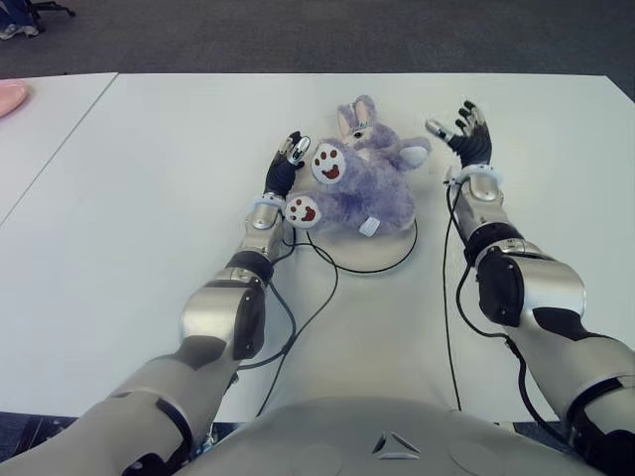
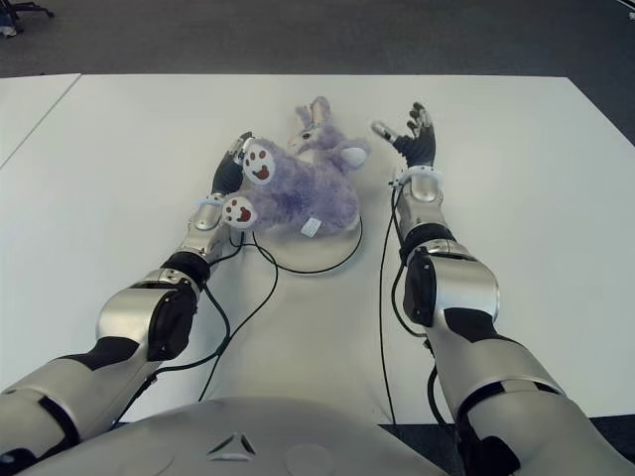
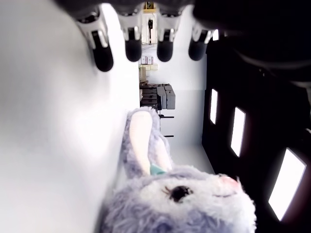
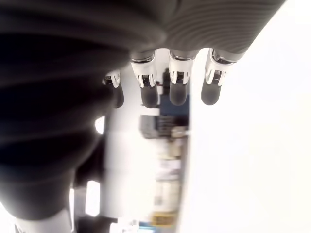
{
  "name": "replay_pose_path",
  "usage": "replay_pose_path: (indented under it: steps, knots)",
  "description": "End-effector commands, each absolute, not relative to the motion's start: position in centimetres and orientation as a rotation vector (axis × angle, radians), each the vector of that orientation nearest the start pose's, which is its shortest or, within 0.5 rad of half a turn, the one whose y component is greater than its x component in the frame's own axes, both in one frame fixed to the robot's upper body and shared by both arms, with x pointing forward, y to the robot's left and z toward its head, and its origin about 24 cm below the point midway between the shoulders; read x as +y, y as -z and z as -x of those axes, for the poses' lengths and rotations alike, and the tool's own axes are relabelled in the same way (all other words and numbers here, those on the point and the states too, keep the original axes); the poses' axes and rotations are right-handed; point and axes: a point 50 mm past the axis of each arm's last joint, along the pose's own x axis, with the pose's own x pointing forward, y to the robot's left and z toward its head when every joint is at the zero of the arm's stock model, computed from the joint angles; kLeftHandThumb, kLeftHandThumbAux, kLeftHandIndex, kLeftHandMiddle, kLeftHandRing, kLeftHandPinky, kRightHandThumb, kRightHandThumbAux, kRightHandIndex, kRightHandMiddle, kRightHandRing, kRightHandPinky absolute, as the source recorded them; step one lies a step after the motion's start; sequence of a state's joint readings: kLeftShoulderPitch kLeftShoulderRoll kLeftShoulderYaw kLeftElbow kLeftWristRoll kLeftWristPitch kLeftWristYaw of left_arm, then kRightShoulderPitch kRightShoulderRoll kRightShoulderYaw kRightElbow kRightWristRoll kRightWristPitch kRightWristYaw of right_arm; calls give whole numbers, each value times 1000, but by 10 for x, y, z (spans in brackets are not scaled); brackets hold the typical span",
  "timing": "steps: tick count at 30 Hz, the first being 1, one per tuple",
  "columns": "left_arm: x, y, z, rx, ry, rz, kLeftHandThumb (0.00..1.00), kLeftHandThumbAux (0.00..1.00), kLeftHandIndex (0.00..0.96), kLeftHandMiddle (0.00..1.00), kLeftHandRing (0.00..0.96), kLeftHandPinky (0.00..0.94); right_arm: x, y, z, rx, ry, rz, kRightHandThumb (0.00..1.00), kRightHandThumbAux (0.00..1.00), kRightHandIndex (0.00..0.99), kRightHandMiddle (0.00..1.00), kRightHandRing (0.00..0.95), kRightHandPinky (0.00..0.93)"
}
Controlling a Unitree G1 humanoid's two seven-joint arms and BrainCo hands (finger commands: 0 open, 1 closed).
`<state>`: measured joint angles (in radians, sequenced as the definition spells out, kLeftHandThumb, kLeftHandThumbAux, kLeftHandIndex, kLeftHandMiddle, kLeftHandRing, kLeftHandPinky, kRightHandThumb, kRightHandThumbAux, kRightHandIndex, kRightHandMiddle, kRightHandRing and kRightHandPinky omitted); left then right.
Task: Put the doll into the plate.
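Lying on the white tabletop (image 1: 149, 178), the doll (image 1: 357, 183) appears not yet delivered, which would explain why the left hand (image 1: 288, 159) beside it and the right hand (image 1: 461, 129) flank it with fingers spread, holding nothing

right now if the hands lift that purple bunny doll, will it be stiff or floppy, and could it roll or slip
The doll looks like fuzzy plush, so it is probably soft, floppy and light. Its rounded body lying on the tabletop might shift if nudged, though fur should grip rather than slip. The left hand and right hand flank it with open fingers.
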<state>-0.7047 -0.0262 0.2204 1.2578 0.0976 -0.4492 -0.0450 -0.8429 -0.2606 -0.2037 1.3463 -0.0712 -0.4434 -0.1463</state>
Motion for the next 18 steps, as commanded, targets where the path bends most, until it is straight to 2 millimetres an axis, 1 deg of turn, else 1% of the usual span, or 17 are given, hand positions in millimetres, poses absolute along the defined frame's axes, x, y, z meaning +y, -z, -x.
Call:
replay_pose_path:
  steps: [1, 4, 8, 14, 18]
  knots:
    - [128, 76, -280, 549, 80, 21, 0, 317, 0, 56, 40, 17, -212, -18, -350, 177, 193, 463, 0, 855, 41, 82, 68, 105]
    - [133, 75, -280, 531, 67, 11, 0, 319, 0, 55, 38, 11, -210, -9, -345, 222, 185, 526, 0, 861, 50, 89, 79, 116]
    - [139, 74, -281, 518, 48, 7, 0, 319, 0, 53, 36, 6, -208, 0, -340, 267, 191, 554, 0, 862, 57, 94, 89, 131]
    - [146, 72, -283, 500, 10, -3, 0, 322, 0, 50, 31, 0, -202, 15, -331, 323, 230, 531, 0, 863, 64, 96, 100, 144]
    - [152, 68, -287, 487, -16, -10, 0, 336, 0, 51, 29, 0, -199, 25, -323, 373, 274, 451, 0, 864, 66, 97, 104, 144]
